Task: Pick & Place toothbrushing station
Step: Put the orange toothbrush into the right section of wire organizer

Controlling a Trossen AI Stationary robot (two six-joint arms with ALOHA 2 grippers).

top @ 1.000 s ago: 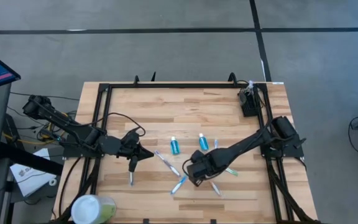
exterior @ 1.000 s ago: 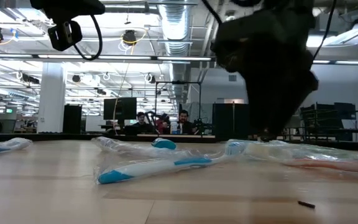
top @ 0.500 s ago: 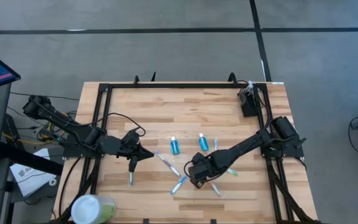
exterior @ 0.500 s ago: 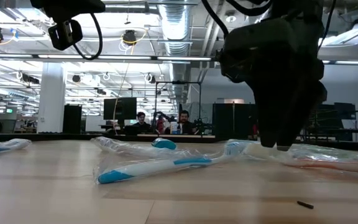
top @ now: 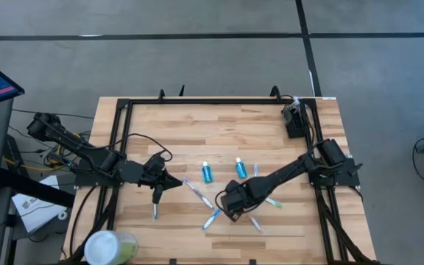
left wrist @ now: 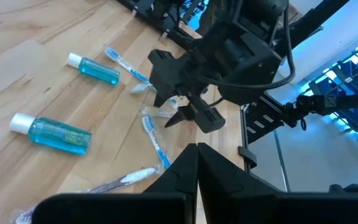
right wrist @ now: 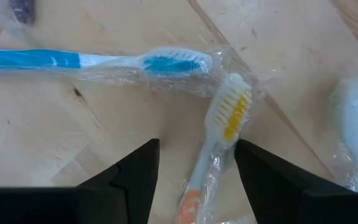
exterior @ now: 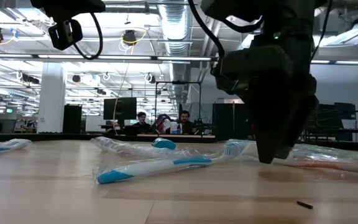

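A small black box stands at the table's far right corner, away from both arms. My right gripper points down, open, low over wrapped toothbrushes near the table's middle. In the right wrist view its fingers stand on either side of an orange-handled toothbrush with yellow bristles, apart from it. A blue toothbrush lies just beyond. My left gripper hovers shut and empty over the table's left half.
Two blue mouthwash bottles lie beyond the toothbrushes. More wrapped toothbrushes lie scattered around my right gripper. A pale-green cup with a white lid sits at the near left corner. A black frame borders the table.
My right gripper has sunk toward the table over the wrapped toothbrushes, still pointing down and open. The toothbrushes have stayed where they lay.
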